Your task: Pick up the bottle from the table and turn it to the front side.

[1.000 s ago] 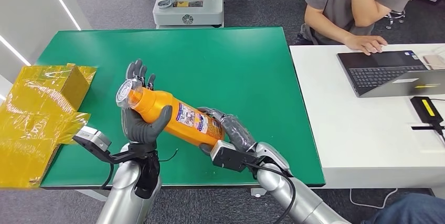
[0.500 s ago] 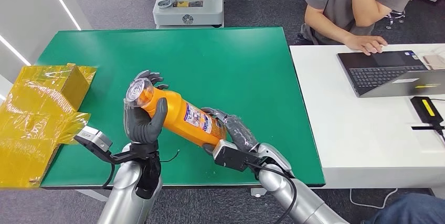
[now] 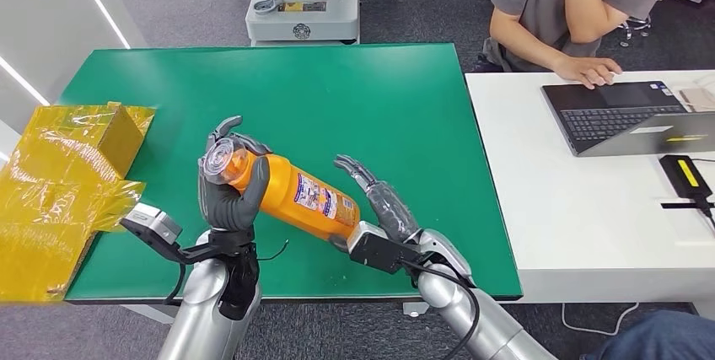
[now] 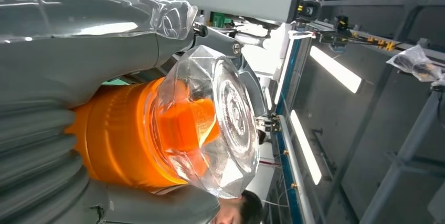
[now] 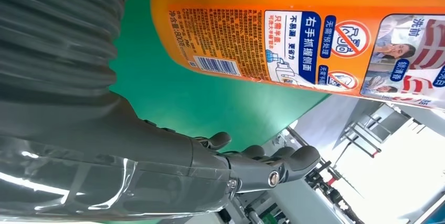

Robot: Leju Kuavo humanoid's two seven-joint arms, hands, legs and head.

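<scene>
The left robot hand [image 3: 229,196] grips the orange bottle [image 3: 291,196] around its neck, thumb across the near side and fingers curled over the far side just below the clear cap [image 3: 221,158]. The bottle lies tilted above the green desk [image 3: 354,99], cap end raised to the left and base lowered toward the right robot hand [image 3: 379,200]. That hand is open, fingers stretched forward and apart; the bottle's base sits close by its palm, though whether they touch is hard to say. The right wrist view shows the label [image 5: 336,45] with a barcode and blue panels. A yellow-taped cardboard box sits at the desk's left edge. Farther right, a person [image 3: 573,6] rests a hand by a laptop [image 3: 628,115] on a white desk [image 3: 573,208].
</scene>
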